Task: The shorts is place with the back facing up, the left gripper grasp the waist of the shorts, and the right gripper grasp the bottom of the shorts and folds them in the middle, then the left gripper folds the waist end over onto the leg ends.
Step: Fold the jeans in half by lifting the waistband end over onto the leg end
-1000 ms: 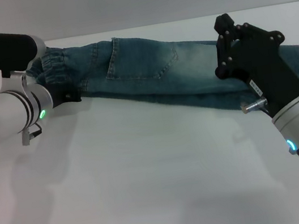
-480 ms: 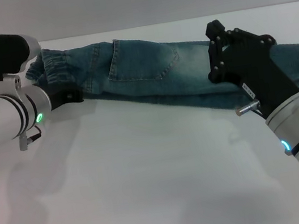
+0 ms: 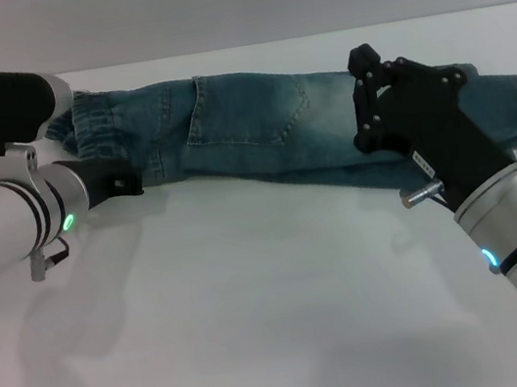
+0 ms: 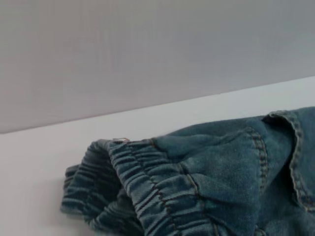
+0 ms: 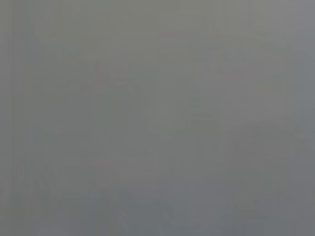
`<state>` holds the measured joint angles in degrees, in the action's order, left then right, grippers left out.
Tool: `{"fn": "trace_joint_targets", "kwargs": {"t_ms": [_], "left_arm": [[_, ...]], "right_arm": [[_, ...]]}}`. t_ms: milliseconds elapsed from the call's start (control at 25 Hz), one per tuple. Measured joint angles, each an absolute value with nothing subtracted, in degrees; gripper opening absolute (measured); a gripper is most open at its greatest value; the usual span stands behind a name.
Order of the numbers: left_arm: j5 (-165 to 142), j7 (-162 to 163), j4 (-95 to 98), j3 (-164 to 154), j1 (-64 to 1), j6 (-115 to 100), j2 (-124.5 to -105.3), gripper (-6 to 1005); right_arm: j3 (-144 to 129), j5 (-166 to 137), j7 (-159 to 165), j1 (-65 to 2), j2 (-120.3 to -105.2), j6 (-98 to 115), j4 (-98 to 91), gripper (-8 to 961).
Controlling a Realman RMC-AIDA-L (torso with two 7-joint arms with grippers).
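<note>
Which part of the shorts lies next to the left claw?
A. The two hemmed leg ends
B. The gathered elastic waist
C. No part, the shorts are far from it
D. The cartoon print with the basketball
B: in the head view the left claw sits at the ruffled waist of the shorts.

The shorts [image 4: 221, 177] lie on a white table [image 4: 39, 162], their ruffled waist [image 4: 142, 191] bunched up.

Shorts [image 3: 257, 124]: faded blue denim, folded lengthwise into a long strip across the far worktop, one patch pocket up; ruffled elastic waist [image 4: 147, 196] at left, leg ends [image 3: 513, 111] at right
</note>
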<state>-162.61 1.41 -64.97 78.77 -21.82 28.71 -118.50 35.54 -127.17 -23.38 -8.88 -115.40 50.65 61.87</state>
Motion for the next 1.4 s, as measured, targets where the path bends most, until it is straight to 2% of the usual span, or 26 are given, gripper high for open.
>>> {"fn": "trace_joint_targets", "kwargs": {"t_ms": [560, 1400], "left_arm": [[-165.5, 4.2, -78.54, 75.44, -13.88, 34.56, -118.47, 8], [-165.59, 7.29, -81.86, 72.42, -9.17, 35.0, -118.37, 14]], "right_arm": [[35.51, -127.37, -23.38, -9.65, -114.99, 49.08, 61.87, 0], [35.7, -127.45, -23.38, -11.94, -114.61, 44.9, 61.52, 0]]}}
